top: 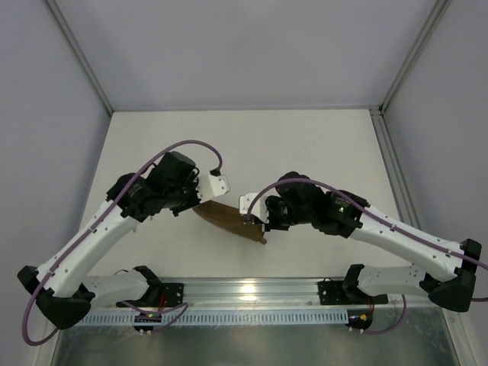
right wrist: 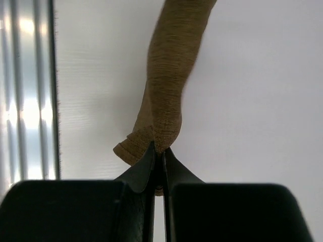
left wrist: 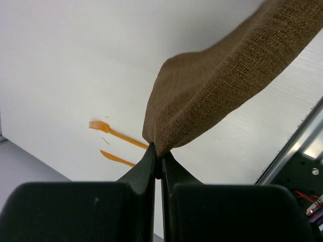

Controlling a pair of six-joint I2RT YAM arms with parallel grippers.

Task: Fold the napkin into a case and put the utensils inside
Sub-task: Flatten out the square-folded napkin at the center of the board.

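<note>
The dark brown napkin (top: 229,219) hangs stretched between my two grippers, above the white table (top: 305,145). My left gripper (top: 200,204) is shut on its left corner. In the left wrist view, the cloth (left wrist: 222,85) rises up and to the right from the pinched tip (left wrist: 159,154). My right gripper (top: 260,226) is shut on the other end, where the napkin (right wrist: 169,85) is bunched and a folded flap sticks out left of the jaws (right wrist: 160,151). The utensils lie on the table: an orange fork (left wrist: 113,132) and a second orange piece (left wrist: 116,158). In the top view they are hidden.
A metal rail (top: 252,293) runs along the near table edge by the arm bases; it also shows as a rail (right wrist: 30,101) left of the right gripper. Grey walls and frame posts (top: 80,57) enclose the table.
</note>
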